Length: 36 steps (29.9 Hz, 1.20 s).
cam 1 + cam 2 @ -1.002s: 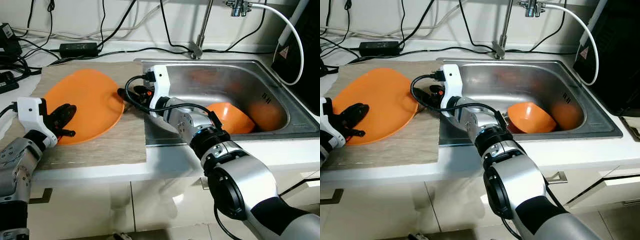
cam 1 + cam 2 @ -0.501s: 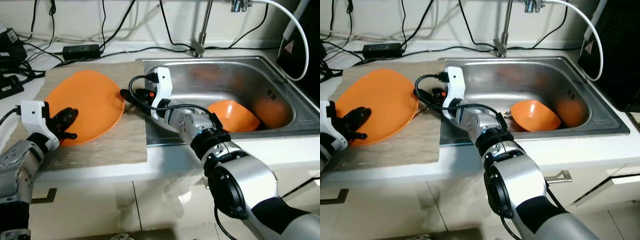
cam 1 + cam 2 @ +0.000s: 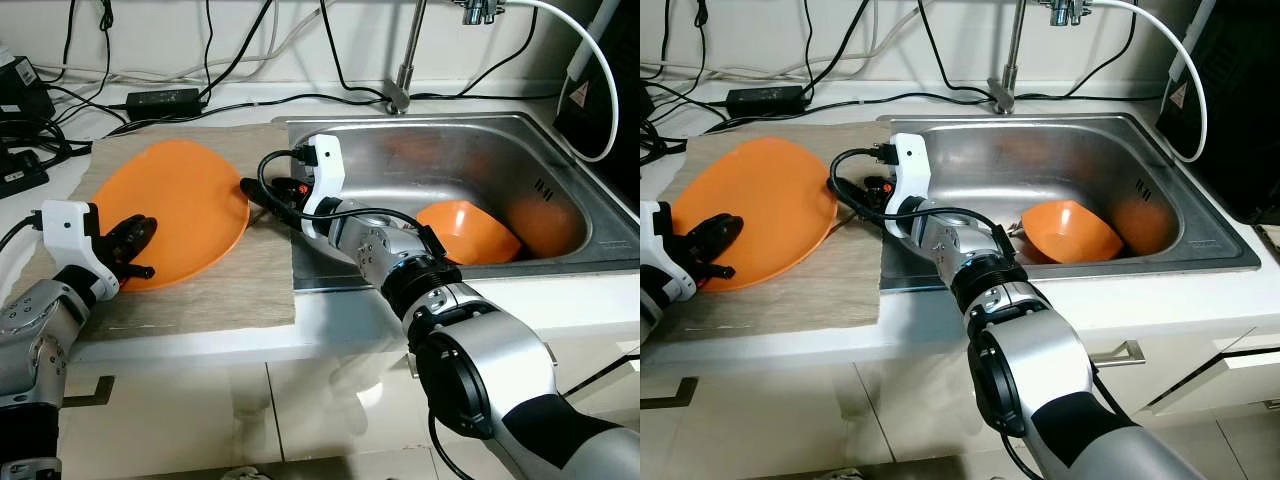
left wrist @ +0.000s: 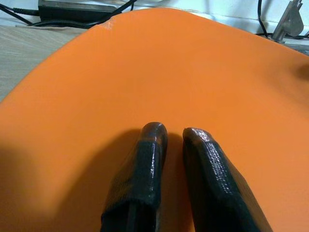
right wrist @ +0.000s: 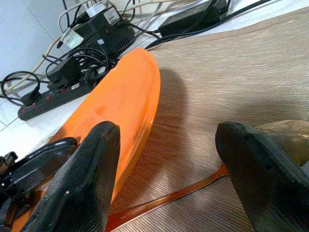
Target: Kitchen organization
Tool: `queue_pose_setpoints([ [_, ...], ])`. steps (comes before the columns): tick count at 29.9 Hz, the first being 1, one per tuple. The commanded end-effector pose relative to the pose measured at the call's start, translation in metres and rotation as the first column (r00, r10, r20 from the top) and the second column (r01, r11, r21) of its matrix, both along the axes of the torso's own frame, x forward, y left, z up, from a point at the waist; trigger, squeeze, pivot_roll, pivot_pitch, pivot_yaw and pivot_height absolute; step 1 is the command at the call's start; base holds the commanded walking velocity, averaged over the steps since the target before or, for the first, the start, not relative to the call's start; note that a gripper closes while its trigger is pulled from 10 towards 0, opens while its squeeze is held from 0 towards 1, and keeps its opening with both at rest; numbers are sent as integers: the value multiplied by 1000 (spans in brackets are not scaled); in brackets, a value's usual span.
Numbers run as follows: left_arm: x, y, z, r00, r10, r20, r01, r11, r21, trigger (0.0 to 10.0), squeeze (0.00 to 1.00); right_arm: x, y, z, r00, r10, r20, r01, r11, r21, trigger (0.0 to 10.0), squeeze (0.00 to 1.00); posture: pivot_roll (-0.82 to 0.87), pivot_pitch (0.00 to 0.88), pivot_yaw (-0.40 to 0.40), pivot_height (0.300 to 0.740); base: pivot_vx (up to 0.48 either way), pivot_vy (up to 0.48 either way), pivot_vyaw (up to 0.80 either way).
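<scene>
Orange plate (image 3: 170, 210) lies flat on the wood board (image 3: 235, 290), which sits on the desk just beside the sink (image 3: 560, 255), on its drain-free side. Left pincer (image 3: 135, 247) rests on the plate's near rim, farthest from the sink; fingers (image 4: 145, 164) nearly closed, tips side by side on the plate's upper face, nothing gripped. Right pincer (image 5: 164, 159) hovers at the plate's sink-side rim, fingers spread wide, empty.

Key relation: plate edge lies straight ahead of the right pincer's gap, w/ a thin orange-brown handle (image 5: 169, 198), prob. a utensil, on the board directly beneath, running from the pincer toward the plate. Can't tell what it belongs to.

Judgement: right arm is better placed for a rim grasp; left only steadies.

Orange bowl (image 3: 465, 232) sits tilted in the sink, well apart from the plate.

Clearances: power strip (image 5: 53, 92) and cables (image 3: 230, 70) crowd the board's far side from the sink's front lip; open board remains near the desk's front edge. Open sink basin behind the right wrist leaves pull-back room.
</scene>
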State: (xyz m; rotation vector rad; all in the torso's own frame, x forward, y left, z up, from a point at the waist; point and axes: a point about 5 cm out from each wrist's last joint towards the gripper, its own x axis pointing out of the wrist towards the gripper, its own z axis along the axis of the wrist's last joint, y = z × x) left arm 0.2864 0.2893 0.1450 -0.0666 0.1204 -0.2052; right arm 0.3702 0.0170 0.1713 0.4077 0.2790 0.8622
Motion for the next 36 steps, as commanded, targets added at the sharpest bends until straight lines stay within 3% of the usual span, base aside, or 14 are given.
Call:
queue_pose_setpoints([
  [1,-7,2,-23,994,16,-105,-18,1000,-17,10000,0,-34,56,-7,988,154,1,-154,987,45,10000,0,102,9,-76,740,0,0,0],
  [31,-7,2,-23,994,16,-105,-18,1000,-17,10000,0,-34,56,-7,988,154,1,-154,987,45,10000,0,102,9,-76,740,0,0,0],
  [32,-6,0,-22,995,7,-102,-9,1000,-17,10000,0,-38,64,-8,987,148,-68,-141,986,94,10000,0,122,0,0,740,0,0,0],
  [33,15,-37,-33,996,85,-17,-85,996,-11,10000,0,-8,-19,-30,958,-233,164,251,963,-96,10000,0,-14,0,0,740,0,0,0],
  [34,29,-68,-35,989,137,56,-136,991,-16,10000,0,-6,-80,-41,829,-409,382,502,845,-185,10000,0,-12,0,0,740,0,0,0],
  [35,37,-91,-33,980,165,108,-163,986,-24,10000,0,-13,-117,-46,715,-456,530,633,745,-212,10000,0,-11,0,0,740,0,0,0],
  [36,41,-102,-31,974,179,135,-176,984,-33,10000,0,-19,-134,-47,655,-451,606,684,696,-221,10000,0,-9,0,0,740,0,0,0],
])
